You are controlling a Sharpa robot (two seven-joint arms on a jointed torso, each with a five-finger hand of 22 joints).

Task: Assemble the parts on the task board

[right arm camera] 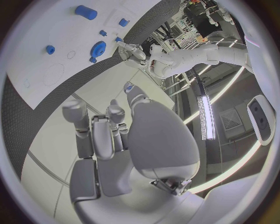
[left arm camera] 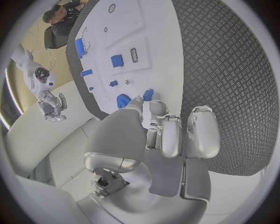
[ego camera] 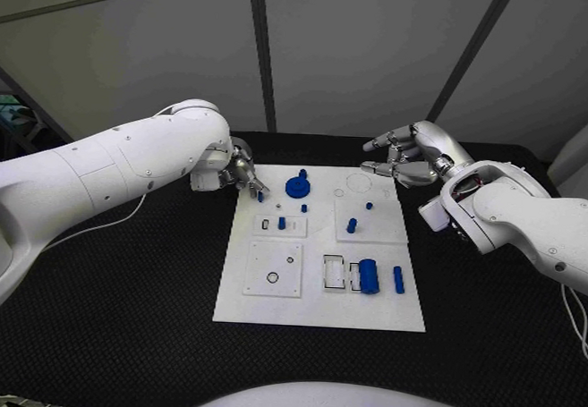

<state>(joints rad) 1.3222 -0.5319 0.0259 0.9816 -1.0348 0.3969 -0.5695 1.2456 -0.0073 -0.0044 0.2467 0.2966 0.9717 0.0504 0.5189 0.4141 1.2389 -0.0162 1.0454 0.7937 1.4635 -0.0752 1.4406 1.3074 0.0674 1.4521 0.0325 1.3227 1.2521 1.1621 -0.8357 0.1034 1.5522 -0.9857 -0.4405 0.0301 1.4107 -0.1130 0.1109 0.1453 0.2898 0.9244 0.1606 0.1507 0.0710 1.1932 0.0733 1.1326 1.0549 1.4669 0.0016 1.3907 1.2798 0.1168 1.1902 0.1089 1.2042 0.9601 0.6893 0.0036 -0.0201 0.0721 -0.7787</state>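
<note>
The white task board (ego camera: 319,307) lies in the middle of the black table. On it are a large round blue part (ego camera: 297,186), small blue pegs (ego camera: 351,225), a thick blue cylinder (ego camera: 369,276) and a slim blue pin (ego camera: 399,279). My left hand (ego camera: 237,172) is at the board's far left corner. Its thumb and a finger are poised over a small blue part (ego camera: 259,196) at the board's edge, which the left wrist view shows as a small blue part (left arm camera: 148,94) beside the round part (left arm camera: 123,100). My right hand (ego camera: 406,158) hovers over the far right corner, fingers apart, holding nothing.
Raised white plates with slots and holes sit on the board, one at the near left (ego camera: 274,268). Black table (ego camera: 496,354) surrounds the board on all sides. My right forearm (ego camera: 526,221) stretches along the board's right side.
</note>
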